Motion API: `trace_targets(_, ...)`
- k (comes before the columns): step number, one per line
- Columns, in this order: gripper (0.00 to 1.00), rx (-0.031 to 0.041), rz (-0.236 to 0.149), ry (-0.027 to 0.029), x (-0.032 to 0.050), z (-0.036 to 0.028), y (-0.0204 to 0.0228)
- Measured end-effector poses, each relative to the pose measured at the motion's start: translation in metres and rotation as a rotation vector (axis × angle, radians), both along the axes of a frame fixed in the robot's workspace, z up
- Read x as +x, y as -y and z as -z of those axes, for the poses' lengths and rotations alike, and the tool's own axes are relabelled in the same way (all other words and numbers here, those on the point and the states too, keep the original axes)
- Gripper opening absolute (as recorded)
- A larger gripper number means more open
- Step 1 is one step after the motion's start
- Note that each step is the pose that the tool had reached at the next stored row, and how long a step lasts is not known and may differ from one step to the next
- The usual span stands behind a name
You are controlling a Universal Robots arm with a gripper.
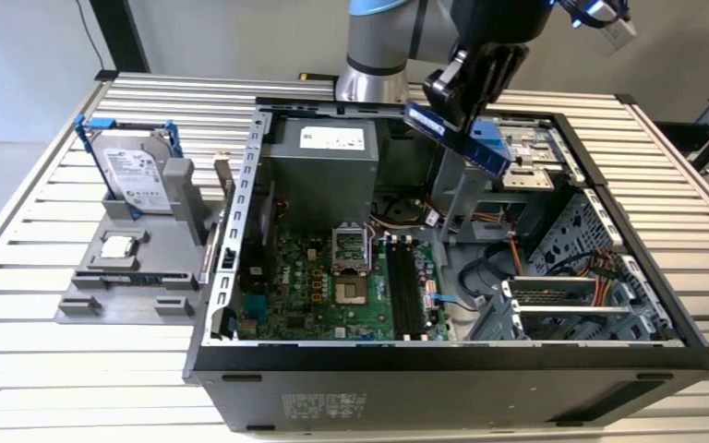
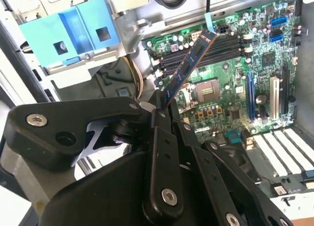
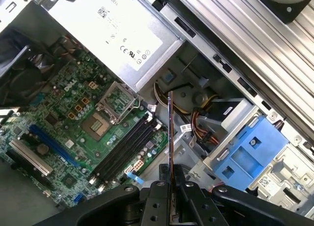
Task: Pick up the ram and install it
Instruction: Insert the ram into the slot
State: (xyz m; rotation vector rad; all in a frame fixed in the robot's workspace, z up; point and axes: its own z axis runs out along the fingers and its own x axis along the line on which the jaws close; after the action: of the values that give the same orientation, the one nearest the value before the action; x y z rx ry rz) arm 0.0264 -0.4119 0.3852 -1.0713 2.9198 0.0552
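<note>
One ram pinched between fingers, over open computer case

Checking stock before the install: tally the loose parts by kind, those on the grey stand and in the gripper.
ram: 1, held in the gripper above the case
hard drive: 1, upright on the grey stand
processor chip: 1, lying on the grey stand
expansion card: 1, upright on the grey stand
Total: 4
</note>
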Motion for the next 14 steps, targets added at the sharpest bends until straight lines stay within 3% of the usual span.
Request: trace_targets(14,0.00,0.0000,0.131,0.0000,0.0000,0.0000,0.0000)
